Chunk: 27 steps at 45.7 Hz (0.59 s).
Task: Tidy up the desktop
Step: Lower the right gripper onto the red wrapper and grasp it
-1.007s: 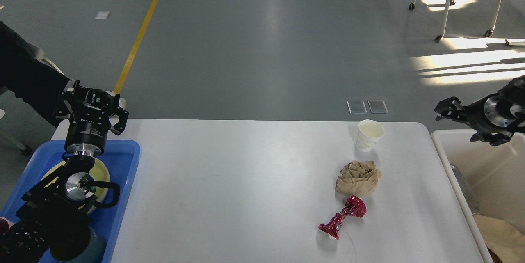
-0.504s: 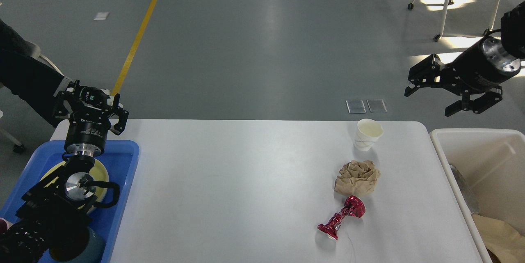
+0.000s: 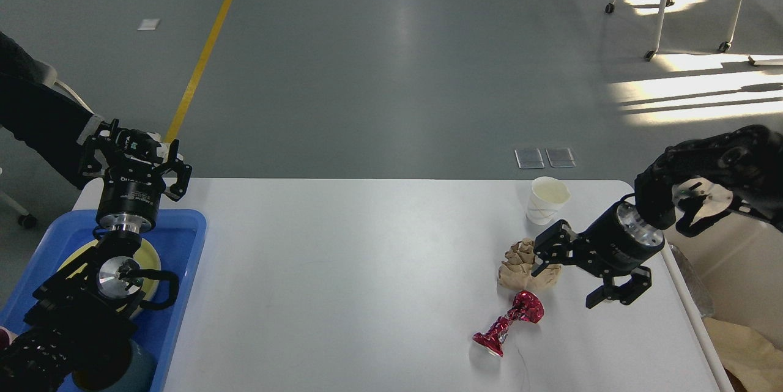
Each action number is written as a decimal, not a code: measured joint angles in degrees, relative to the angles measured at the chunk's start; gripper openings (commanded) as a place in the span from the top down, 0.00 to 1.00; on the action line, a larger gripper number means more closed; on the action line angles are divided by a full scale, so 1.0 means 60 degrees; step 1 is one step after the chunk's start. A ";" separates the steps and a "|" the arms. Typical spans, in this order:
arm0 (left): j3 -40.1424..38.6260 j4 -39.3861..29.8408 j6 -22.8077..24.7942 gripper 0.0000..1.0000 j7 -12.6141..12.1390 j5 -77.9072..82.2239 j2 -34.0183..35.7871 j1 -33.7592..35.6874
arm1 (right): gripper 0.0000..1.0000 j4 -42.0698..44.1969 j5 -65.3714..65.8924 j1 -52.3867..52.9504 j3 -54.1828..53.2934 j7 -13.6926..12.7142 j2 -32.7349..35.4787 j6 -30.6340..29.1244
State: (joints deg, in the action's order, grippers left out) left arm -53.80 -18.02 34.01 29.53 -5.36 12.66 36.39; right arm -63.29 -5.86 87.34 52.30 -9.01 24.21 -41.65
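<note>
While the right gripper (image 3: 566,279) hovers spread, the desktop (image 3: 367,269) runs left-right.

My single head view looks forward and down over the white desktop (image 3: 367,269), with grey floor (image 3: 397,74) stretching beyond.

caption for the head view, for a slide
Right gripper, jaws open, beside crumpled brown paper on the desktop; paper cup and red wrapper nearby.
</note>
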 measured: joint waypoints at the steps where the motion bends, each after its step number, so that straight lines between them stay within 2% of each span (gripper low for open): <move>1: 0.0000 0.0000 0.0000 0.03 0.0000 -0.0001 0.0000 0.0000 | 0.00 0.0001 -0.0027 -0.0159 -0.0133 -0.0003 -0.0069 0.0039; 8: 0.0000 0.0000 0.0000 0.03 0.0000 0.0002 0.0000 0.0000 | 0.00 0.0035 -0.0089 -0.1205 -0.1132 -0.0007 -0.0549 0.0711; 20: 0.0000 0.0000 0.0000 0.03 0.0000 0.0004 0.0000 0.0000 | 0.00 0.0508 -0.0078 -0.2441 -0.1765 -0.0009 -0.1388 0.2694; 27: 0.0000 0.0000 0.0000 0.03 0.0000 0.0003 0.0000 0.0000 | 0.00 0.1049 -0.0079 -0.2845 -0.1766 -0.0009 -0.1736 0.3017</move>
State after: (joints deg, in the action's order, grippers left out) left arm -53.80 -18.02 34.01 29.53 -5.34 12.66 36.39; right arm -56.99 -6.33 70.27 41.71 -9.07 13.79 -23.55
